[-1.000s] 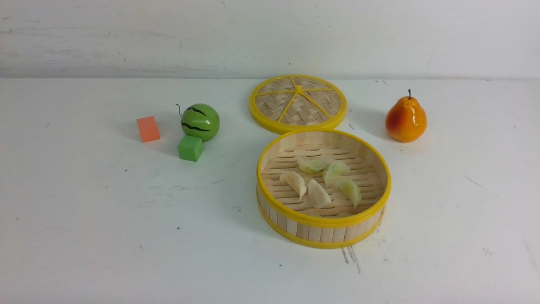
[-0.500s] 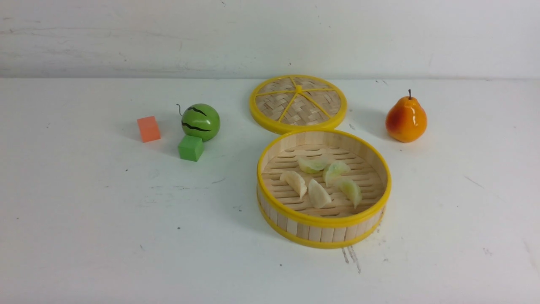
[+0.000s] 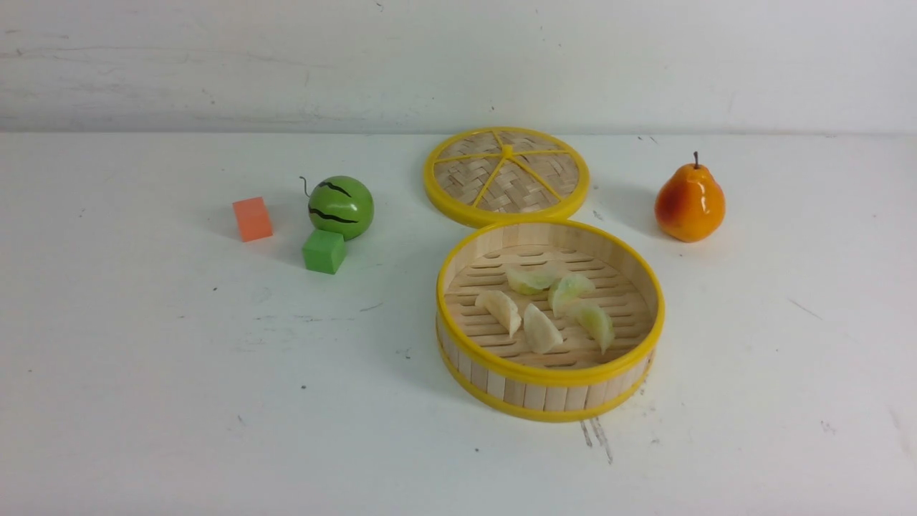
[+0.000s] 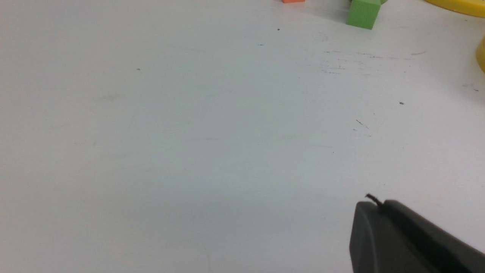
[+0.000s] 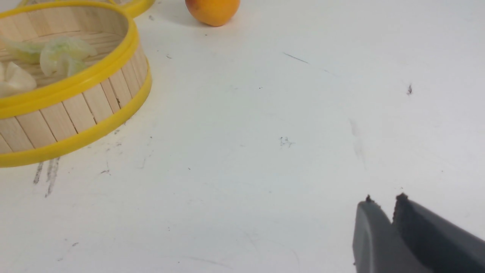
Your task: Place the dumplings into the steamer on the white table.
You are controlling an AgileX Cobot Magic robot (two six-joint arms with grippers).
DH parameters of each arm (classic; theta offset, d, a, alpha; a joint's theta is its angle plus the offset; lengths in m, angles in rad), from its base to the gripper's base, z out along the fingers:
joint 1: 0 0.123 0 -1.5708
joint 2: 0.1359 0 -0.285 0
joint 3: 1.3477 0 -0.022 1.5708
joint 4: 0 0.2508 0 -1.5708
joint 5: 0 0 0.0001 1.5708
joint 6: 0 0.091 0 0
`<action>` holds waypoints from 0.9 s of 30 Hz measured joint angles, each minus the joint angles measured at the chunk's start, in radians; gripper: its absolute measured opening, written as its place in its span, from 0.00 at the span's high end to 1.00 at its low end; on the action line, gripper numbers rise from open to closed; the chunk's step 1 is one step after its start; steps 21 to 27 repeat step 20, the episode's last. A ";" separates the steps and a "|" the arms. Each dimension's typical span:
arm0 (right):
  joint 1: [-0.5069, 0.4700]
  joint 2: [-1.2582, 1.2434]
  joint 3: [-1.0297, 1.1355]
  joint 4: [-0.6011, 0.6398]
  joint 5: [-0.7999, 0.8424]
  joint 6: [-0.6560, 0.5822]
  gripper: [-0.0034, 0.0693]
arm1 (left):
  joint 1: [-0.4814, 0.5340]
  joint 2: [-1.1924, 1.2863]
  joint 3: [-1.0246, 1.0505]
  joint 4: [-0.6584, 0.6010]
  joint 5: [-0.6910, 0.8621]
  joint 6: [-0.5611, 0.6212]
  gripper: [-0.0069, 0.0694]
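**Now all five dumplings lie in the steamer**

Here the steamer (image 3: 550, 373) stands on the white table (image 3: 179, 401), a little right of the middle and nearer the front edge than the back one. The five dumplings (image 3: 544, 308) lie close together on its slatted floor. The woven lid (image 3: 506, 175) lies flat just behind the steamer, toward the back edge.

Toward the left side sit an orange cube (image 3: 252, 218), a green striped ball (image 3: 340, 207) and a green cube (image 3: 324, 251), which is just in front of the ball. A pear (image 3: 689, 201) stands upright toward the right side.

The left gripper (image 4: 377, 206) hangs above bare table with its jaws pressed together and holds nothing. The right gripper (image 5: 384, 203) is over the table well apart from the steamer, its jaws only narrowly parted, with nothing between them.
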 joint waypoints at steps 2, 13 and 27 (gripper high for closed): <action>0.000 0.000 0.000 0.000 0.000 0.000 0.84 | 0.000 0.000 0.000 0.000 0.000 0.000 0.92; 0.000 0.000 0.000 0.000 0.000 0.000 0.83 | 0.000 0.000 0.000 0.000 0.000 0.000 0.90; 0.000 0.000 0.000 0.000 0.000 0.000 0.83 | 0.000 0.000 0.000 0.000 0.000 0.000 0.90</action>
